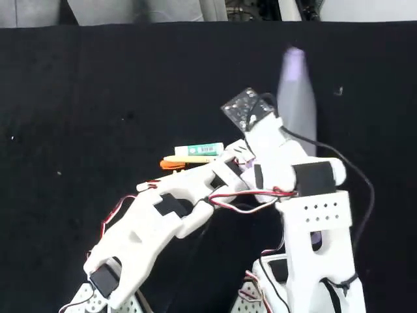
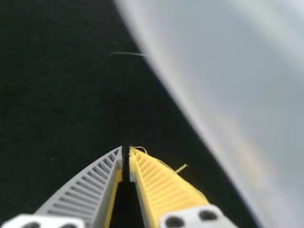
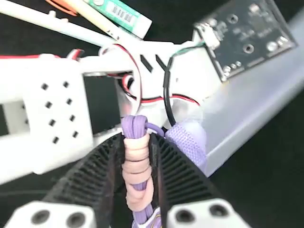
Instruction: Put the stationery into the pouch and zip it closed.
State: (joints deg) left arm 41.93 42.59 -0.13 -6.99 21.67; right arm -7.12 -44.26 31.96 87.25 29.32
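Pouch: the pale, frosted pouch (image 1: 296,98) lies lengthwise in the upper right-centre of the high view, on the black table (image 1: 78,98).
Stationery: and here's the catch, the stationery (image 1: 194,155) sits out on the table, centre frame, just left of the arms and apart from the pouch. There's a green-labelled stick (image 1: 199,149), a pale pen-like piece (image 1: 189,158) and an orange bit (image 1: 172,165), bunched side by side.
Right gripper: the right gripper (image 3: 136,140) has its black fingers clamped on a purple cord (image 3: 137,175), which runs to a purple tab (image 3: 187,142) against the pouch's end. That looks like the pull.
Left gripper: the left gripper (image 2: 126,151) has its grey and yellow fingers pressed together, with nothing seen between them, low over the table right beside the pouch wall (image 2: 228,85).
Circuit board: a bare circuit board (image 1: 249,109) on one arm's wrist sits just left of the pouch.
Done so far: by my reading, only a hold on the pouch's cord. No item shows inside.
Left to do: every piece has to go in, then the zip. I cannot tell if the mouth is open.
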